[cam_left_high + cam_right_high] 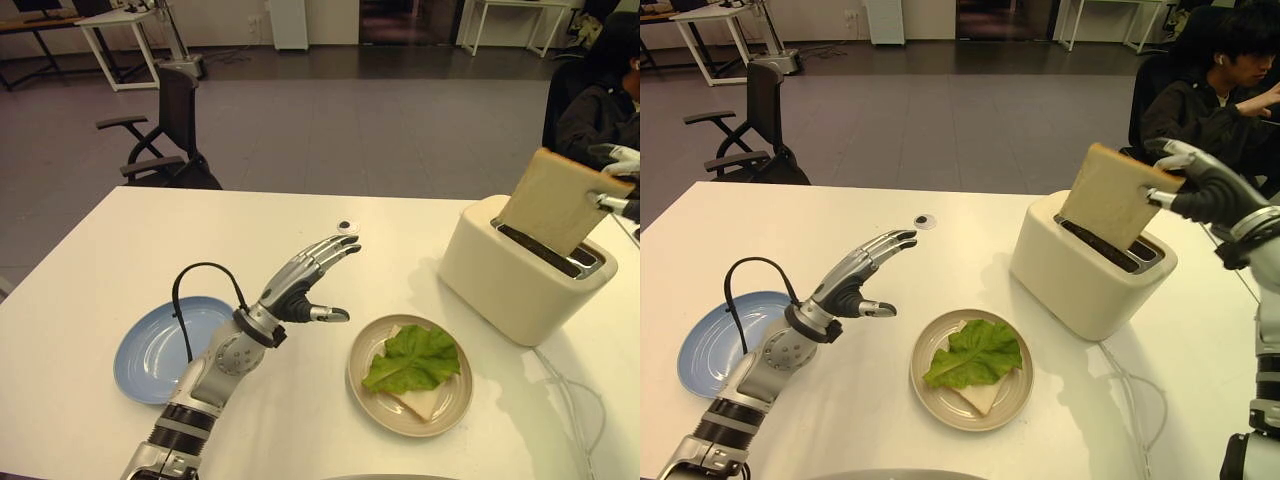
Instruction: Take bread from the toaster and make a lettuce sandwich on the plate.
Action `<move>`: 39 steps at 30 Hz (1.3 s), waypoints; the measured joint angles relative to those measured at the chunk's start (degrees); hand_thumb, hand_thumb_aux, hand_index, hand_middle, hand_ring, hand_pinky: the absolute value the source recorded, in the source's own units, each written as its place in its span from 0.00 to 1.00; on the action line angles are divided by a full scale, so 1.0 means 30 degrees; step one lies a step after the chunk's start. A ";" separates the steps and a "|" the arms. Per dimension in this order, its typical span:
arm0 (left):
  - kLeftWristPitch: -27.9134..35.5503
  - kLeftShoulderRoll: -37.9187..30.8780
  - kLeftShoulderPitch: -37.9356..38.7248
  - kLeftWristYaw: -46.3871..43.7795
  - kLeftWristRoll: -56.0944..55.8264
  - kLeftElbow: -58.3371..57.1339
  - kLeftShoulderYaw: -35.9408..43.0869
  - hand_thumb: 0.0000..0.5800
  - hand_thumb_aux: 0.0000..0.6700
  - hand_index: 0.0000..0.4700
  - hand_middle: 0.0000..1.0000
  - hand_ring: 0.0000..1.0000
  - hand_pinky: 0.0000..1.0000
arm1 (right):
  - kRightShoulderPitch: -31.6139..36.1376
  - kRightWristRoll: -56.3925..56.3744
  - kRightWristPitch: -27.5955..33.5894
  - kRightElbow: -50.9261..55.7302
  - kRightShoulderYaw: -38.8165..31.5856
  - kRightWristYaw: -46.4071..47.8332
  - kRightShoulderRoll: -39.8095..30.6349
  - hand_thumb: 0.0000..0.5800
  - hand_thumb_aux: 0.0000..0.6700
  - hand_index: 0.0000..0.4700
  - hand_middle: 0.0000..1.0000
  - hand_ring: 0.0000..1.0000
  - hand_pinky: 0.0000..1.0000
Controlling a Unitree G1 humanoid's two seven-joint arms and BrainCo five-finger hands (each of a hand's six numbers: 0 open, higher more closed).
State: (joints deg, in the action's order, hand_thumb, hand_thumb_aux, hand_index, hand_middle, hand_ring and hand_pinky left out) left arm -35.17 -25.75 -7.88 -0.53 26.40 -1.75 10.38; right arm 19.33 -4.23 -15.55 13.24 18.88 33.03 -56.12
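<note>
Right hand is closed on the upper right corner of the bread slice, on the far right side of the table. I see the slice tilted to the right, with its lower edge at the slot of the toaster; I cannot tell if that edge is inside the slot. My left hand hangs above the table with fingers stretched out and holds nothing. It is between the blue plate on the near left and the tan plate in the near middle. On the tan plate lies a second slice with a lettuce leaf on top of it. The toaster stands just right of this plate.
</note>
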 measured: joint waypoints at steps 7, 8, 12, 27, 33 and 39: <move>-0.1694 -0.0892 0.0964 0.0781 0.1162 0.2281 -0.1662 0.00 0.00 0.00 0.00 0.00 0.00 | 0.1495 -0.8200 0.3383 -0.3787 -0.2101 0.9592 0.0171 1.00 1.00 1.00 0.00 0.00 0.00; -0.1964 -0.0925 0.1102 0.0973 0.1648 0.2921 -0.1885 0.00 0.00 0.00 0.00 0.00 0.00 | 0.2034 -0.8162 0.3685 -0.3784 -0.3214 1.0482 0.0576 1.00 1.00 1.00 0.00 0.00 0.00; -0.3383 -0.1160 0.2224 0.1855 0.4088 0.6302 -0.2937 0.00 0.00 0.00 0.00 0.00 0.00 | 0.4396 -0.5463 0.3808 -0.2411 -0.8636 1.3595 0.3075 1.00 1.00 1.00 0.00 0.00 0.00; -0.3940 -0.0799 0.3335 0.2915 1.5046 0.7594 0.2367 0.00 0.00 0.00 0.00 0.00 0.00 | 0.7400 0.0995 -0.1059 0.4703 -1.4794 1.6184 0.7075 1.00 1.00 1.00 0.00 0.00 0.00; -0.3004 -0.1589 0.3290 0.3671 1.7020 0.6527 0.3848 0.00 0.00 0.00 0.00 0.00 0.00 | 0.7724 0.1630 -0.2421 0.5630 -1.5007 1.6137 0.7505 0.30 0.16 0.16 0.00 0.00 0.00; -0.2182 -0.2256 0.3110 0.4218 1.7111 0.6417 0.4200 0.00 0.00 0.00 0.00 0.00 0.00 | 0.7776 0.2313 -0.3376 0.5318 -1.4775 1.4770 0.8031 0.00 0.00 0.00 0.00 0.00 0.00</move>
State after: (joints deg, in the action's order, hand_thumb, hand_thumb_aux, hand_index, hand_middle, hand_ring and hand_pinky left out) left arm -41.72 -32.52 1.45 12.12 77.73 17.50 22.98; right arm 42.66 2.71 -25.68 29.20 -25.44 77.34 -32.02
